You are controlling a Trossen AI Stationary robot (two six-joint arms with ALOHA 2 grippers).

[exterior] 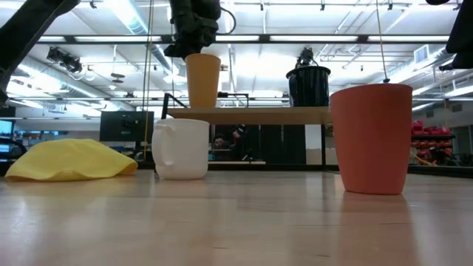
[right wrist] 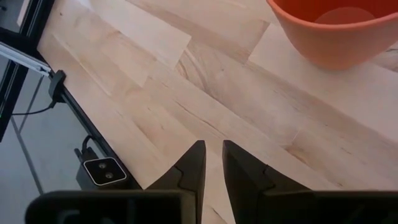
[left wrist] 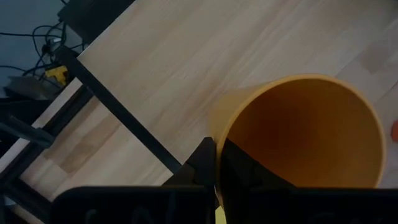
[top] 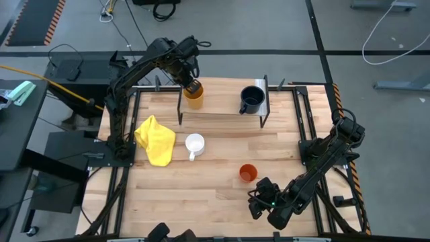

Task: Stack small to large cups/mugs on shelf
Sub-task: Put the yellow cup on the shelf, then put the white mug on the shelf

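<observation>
- High view: your shelf (top: pixel 222 113) at the table's far edge carries two vessels, the yellow-orange cup (top: pixel 194 95) and the navy mug (top: pixel 252 99).
- Left gripper (top: pixel 189 83), arm arched over, pinches the yellow-orange cup's rim.
- Two remain on the table (top: pixel 215 195): white mug (top: pixel 194 144), orange-red cup (top: pixel 248 173).
- Right gripper (top: pixel 259 199), low near the orange-red cup, stands narrowly parted, empty.

Industrial lab, ceiling striplights (exterior: pixel 310 37), floor cables (top: pixel 386 30)
</observation>
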